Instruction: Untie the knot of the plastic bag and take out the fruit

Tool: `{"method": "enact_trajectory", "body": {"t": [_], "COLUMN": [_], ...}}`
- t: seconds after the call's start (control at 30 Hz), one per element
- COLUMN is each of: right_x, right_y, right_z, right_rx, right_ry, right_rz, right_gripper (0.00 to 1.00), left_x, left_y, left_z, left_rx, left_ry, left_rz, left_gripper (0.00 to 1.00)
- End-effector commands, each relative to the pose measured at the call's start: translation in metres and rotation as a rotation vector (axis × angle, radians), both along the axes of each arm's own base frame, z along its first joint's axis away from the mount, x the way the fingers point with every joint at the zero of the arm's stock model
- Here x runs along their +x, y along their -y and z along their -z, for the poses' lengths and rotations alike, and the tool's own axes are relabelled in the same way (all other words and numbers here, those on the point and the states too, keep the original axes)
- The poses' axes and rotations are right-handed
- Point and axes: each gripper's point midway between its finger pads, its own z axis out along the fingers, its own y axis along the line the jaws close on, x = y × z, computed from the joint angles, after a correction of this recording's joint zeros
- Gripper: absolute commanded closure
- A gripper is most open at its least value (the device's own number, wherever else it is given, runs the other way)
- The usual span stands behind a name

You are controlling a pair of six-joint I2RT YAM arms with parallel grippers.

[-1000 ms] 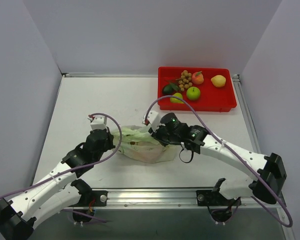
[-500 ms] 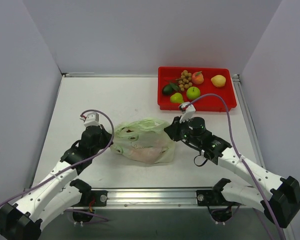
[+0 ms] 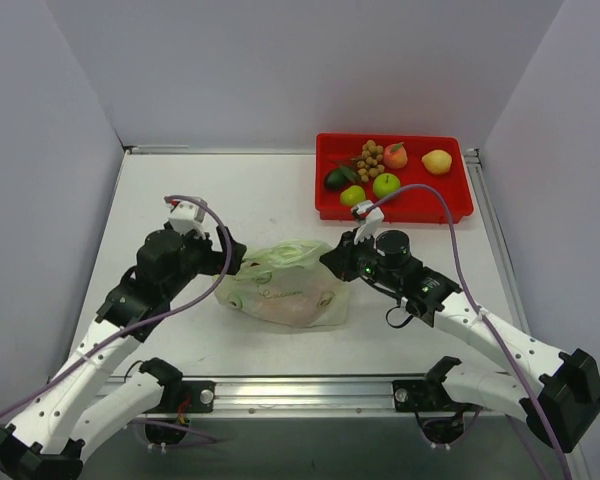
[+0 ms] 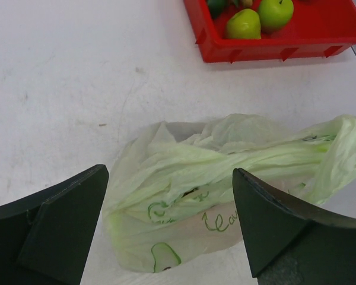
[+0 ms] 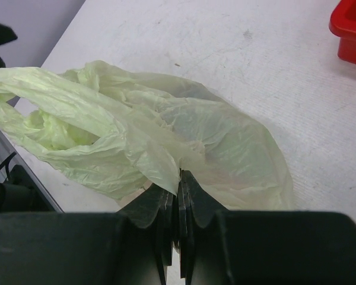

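The pale green plastic bag lies crumpled on the white table between the arms. My right gripper is at its right end and is shut on a pinch of the bag's film; its jaws are pressed together. My left gripper hovers open just left of the bag, its fingers wide apart on either side of it without touching. A twisted strand of the bag runs across its top; I cannot make out the knot. Any fruit inside is hidden, apart from a pinkish tint.
A red tray stands at the back right with a green apple, a pear, a peach, a yellow fruit and a tan cluster. Grey walls close the table's left, back and right.
My left gripper has opened and let go of the bag, then drawn back a little. The bag's left end has slumped onto the table. The right gripper keeps its hold.
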Motion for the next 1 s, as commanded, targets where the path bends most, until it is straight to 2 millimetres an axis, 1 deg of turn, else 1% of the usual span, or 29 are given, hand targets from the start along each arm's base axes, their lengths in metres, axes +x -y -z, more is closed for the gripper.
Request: {"method": "enact_trajectory", "body": {"t": [0.0,0.03,0.07,0.1,0.17,0.2,0.27,0.37,0.47,0.53,0.57,0.6,0.63,0.73,0.77,0.8,0.83,0.9,0.97], "right_x": [-0.002,-0.003,-0.004,-0.004,-0.006,-0.006,-0.007,-0.008,-0.008,-0.009,-0.009,-0.010,-0.010,-0.012,-0.014,-0.014,-0.015,-0.017,-0.017], "right_y": [-0.015,-0.016,-0.017,-0.017,-0.018,-0.018,-0.017,-0.017,-0.016,-0.017,-0.017,-0.018,-0.018,-0.021,-0.023,-0.023,-0.024,-0.024,-0.024], "right_z": [-0.033,-0.033,-0.032,-0.032,-0.032,-0.033,-0.032,-0.029,-0.028,-0.027,-0.027,-0.029,-0.028,-0.028,-0.026,-0.025,-0.024,-0.023,-0.022], "right_rx": [0.028,0.023,0.020,0.020,0.018,0.020,0.019,0.014,0.014,0.013,0.013,0.016,0.016,0.014,0.011,0.008,0.007,0.006,0.003], "right_ry": [0.089,0.091,0.088,0.090,0.090,0.092,0.091,0.090,0.088,0.087,0.087,0.090,0.090,0.091,0.088,0.087,0.084,0.081,0.083], "right_rz": [-0.074,-0.078,-0.082,-0.082,-0.084,-0.085,-0.084,-0.087,-0.085,-0.088,-0.088,-0.091,-0.091,-0.107,-0.115,-0.118,-0.120,-0.123,-0.119], "right_gripper": [0.97,0.97,0.97,0.97,0.96,0.96,0.96,0.95,0.95,0.94,0.94,0.94,0.94,0.94,0.94,0.94,0.94,0.93,0.93], "left_x": [0.008,0.015,0.013,0.016,0.014,0.009,0.006,-0.005,-0.013,-0.019,-0.019,-0.017,-0.010,0.003,0.010,0.013,0.014,0.018,0.017], "left_y": [0.016,0.019,0.027,0.032,0.038,0.042,0.044,0.043,0.044,0.045,0.044,0.043,0.039,0.039,0.039,0.041,0.043,0.048,0.050], "left_z": [-0.026,-0.021,-0.021,-0.022,-0.021,-0.018,-0.019,-0.017,-0.019,-0.014,-0.010,-0.008,-0.002,0.004,0.000,-0.002,-0.001,-0.005,0.000], "left_rx": [0.169,0.202,0.226,0.240,0.275,0.275,0.323,0.361,0.373,0.379,0.383,0.390,0.410,0.425,0.424,0.418,0.403,0.379,0.381], "left_ry": [0.088,0.073,0.083,0.079,0.087,0.076,0.104,0.119,0.142,0.130,0.120,0.115,0.091,0.071,0.088,0.092,0.085,0.098,0.083], "left_rz": [0.188,0.205,0.277,0.307,0.378,0.418,0.475,0.546,0.591,0.626,0.627,0.617,0.584,0.544,0.519,0.513,0.508,0.509,0.523], "left_gripper": [0.03,0.03,0.03,0.03,0.03,0.03,0.03,0.02,0.03,0.04,0.05,0.07,0.08,0.14,0.17,0.22,0.24,0.27,0.28]}}
